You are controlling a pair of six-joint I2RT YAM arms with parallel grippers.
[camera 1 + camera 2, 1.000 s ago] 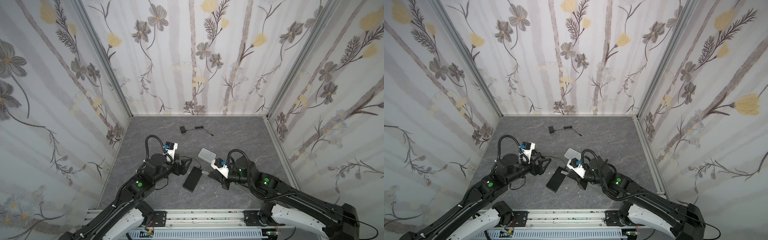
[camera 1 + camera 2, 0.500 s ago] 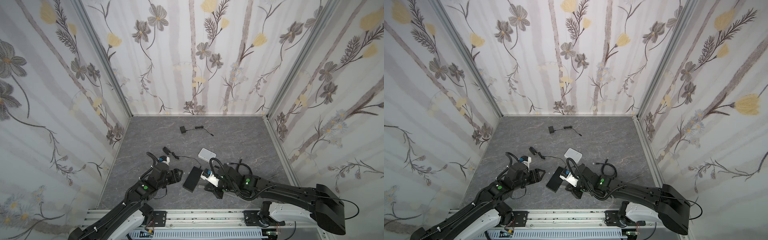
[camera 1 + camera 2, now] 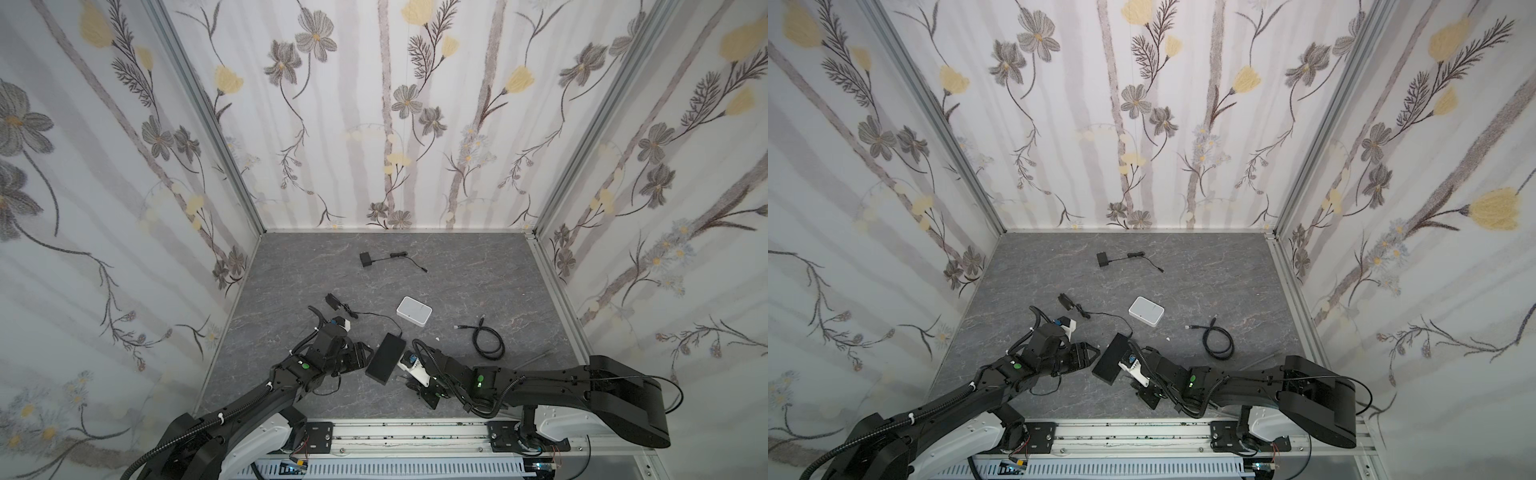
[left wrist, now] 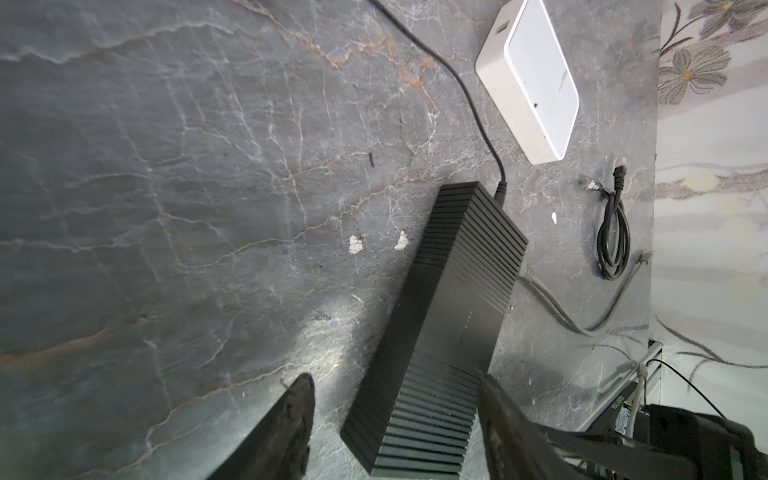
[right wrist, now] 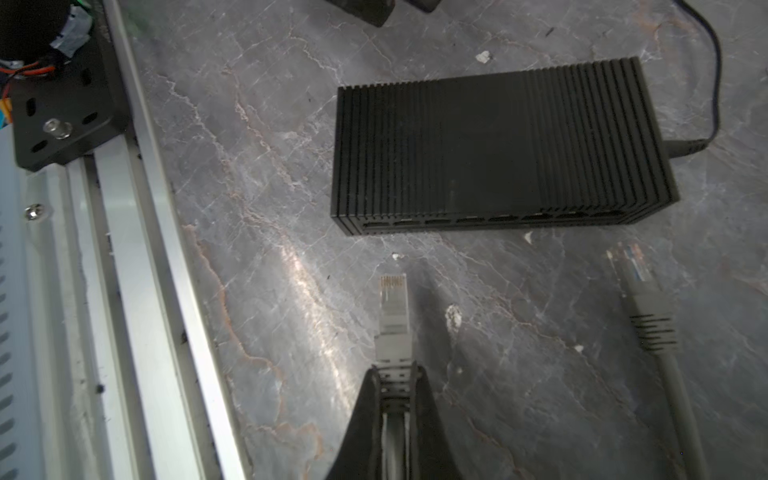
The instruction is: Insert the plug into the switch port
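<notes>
In both top views the switch [image 3: 385, 360] is a flat black ribbed box lying near the front of the grey surface [image 3: 457, 266], right between the two arms. From up here you can't see its ports at all, and the plug is pretty much lost under the right arm's wrist. A white box [image 3: 414, 311] sits a bit further back, well clear of it. In the left wrist view the left tool [image 4: 395, 384] has its jaws apart, one on each side of the switch's near end. One finger looks right up against the edge and the other is clearly off it, but both are cut off by the frame. A thin black lead [image 4: 478, 118] leaves the far end. In the right wrist view the right tool [image 5: 392, 370] is clamped on the grey boot just behind the plug [image 5: 392, 301], a clear connector with coppery contacts at its tip. It points at the ports [image 5: 490, 218], a row of dark openings along the switch's thin side face. The plug stops short of them, not touching, lined up near the end of the row closest to the rail [image 5: 137, 249]. The openings are too dim to count. A second plug [image 5: 631, 266] lies loose beside it, blurry.
</notes>
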